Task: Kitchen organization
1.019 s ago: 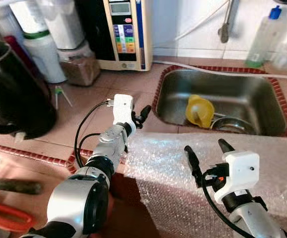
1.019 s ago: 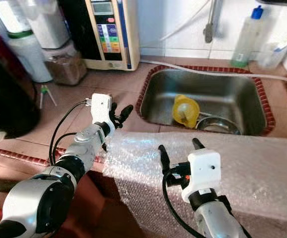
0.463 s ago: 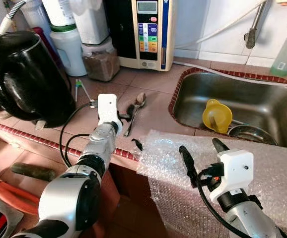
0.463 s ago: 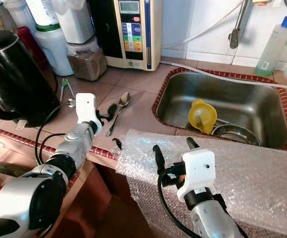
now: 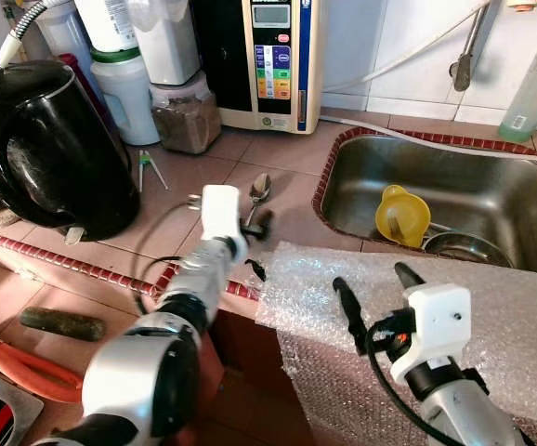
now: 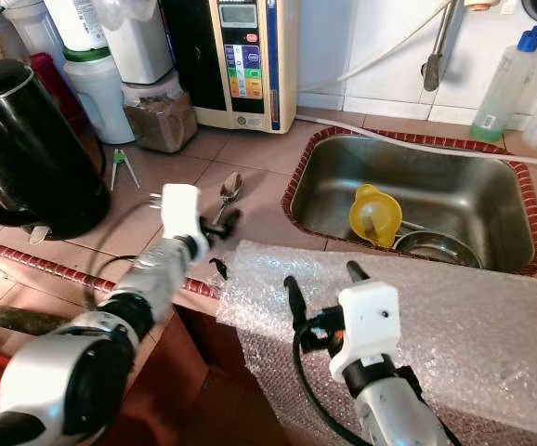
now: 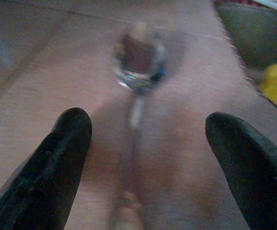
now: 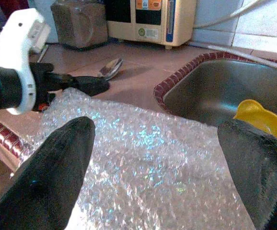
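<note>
On the tiled surface [image 5: 278, 158], just left of the sink [image 5: 491, 177], a metal spoon [image 5: 257, 193] is laid with its long axis running near to far, bowl at the far end, handle toward the robot. The left gripper [image 7: 143, 148] is held low over the handle with fingers spread to either side of it. The right gripper [image 5: 373, 290] is held spread above a bubble wrap sheet [image 5: 501, 316]. A yellow funnel [image 5: 402, 214] is seen in the sink.
</note>
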`<state>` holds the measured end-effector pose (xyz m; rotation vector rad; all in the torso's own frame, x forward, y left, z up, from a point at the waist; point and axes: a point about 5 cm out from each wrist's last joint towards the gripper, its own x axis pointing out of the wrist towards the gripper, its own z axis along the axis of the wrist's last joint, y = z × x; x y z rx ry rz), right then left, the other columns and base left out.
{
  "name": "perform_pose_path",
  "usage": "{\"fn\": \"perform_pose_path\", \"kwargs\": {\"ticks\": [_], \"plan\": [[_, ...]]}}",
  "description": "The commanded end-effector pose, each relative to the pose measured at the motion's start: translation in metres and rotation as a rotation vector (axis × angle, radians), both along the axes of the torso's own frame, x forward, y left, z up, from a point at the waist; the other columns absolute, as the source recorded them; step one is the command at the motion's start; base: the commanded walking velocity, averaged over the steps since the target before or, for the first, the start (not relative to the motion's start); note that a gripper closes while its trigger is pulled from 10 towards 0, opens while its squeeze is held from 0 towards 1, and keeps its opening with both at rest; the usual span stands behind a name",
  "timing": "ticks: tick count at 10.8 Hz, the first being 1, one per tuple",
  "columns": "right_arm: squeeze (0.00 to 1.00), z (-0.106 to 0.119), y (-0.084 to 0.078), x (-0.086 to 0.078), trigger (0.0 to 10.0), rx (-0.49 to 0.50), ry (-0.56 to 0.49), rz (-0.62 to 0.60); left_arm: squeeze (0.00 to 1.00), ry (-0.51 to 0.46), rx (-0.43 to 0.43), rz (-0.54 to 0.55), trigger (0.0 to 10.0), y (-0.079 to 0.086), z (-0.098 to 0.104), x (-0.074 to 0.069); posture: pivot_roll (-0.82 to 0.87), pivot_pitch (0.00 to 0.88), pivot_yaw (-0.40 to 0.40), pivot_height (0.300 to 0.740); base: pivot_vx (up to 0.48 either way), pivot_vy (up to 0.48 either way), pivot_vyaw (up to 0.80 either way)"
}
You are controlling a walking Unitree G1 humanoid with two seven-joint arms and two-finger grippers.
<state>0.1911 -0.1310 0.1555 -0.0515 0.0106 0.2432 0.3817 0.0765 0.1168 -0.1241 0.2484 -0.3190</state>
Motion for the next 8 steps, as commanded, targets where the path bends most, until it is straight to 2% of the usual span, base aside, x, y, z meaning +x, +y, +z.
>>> {"fn": "perform_pose_path", "kwargs": {"ticks": [1, 3, 4, 5, 6, 8], "plan": [[0.00, 0.004, 0.000, -0.003, 10.0, -0.004, -0.007, 0.003, 0.00, 0.022, 0.016, -0.012, 10.0, 0.002, -0.004, -0.001, -0.26, 0.046, 0.094, 0.740, 0.000, 0.000, 0.00], [0.00, 0.002, 0.000, -0.004, 10.0, -0.007, 0.001, -0.001, 0.00, 0.018, 0.007, -0.024, 10.0, -0.001, -0.002, -0.001, -0.26, 0.049, 0.095, 0.740, 0.000, 0.000, 0.00], [0.00, 0.002, 0.001, -0.004, 10.0, -0.006, 0.002, 0.001, 0.00, 0.045, 0.055, -0.044, 10.0, -0.002, -0.008, -0.004, -0.26, 0.049, 0.096, 0.740, 0.000, 0.000, 0.00], [0.00, 0.002, 0.002, -0.004, 10.0, -0.004, 0.003, 0.005, 0.00, 0.080, 0.088, -0.049, 3.5, 0.000, -0.016, -0.007, -0.26, 0.052, 0.098, 0.740, 0.000, 0.000, 0.00], [0.00, 0.003, 0.002, -0.004, 10.0, -0.001, 0.003, 0.005, 0.00, 0.099, 0.070, -0.030, 0.0, 0.002, -0.019, -0.008, -0.26, 0.055, 0.100, 0.740, 0.000, 0.000, 0.00], [0.00, 0.002, 0.003, -0.005, 10.0, 0.002, 0.008, 0.004, 0.00, 0.104, 0.082, -0.023, 0.0, 0.004, -0.020, -0.008, -0.26, 0.058, 0.103, 0.740, 0.000, 0.000, 0.00]]}}
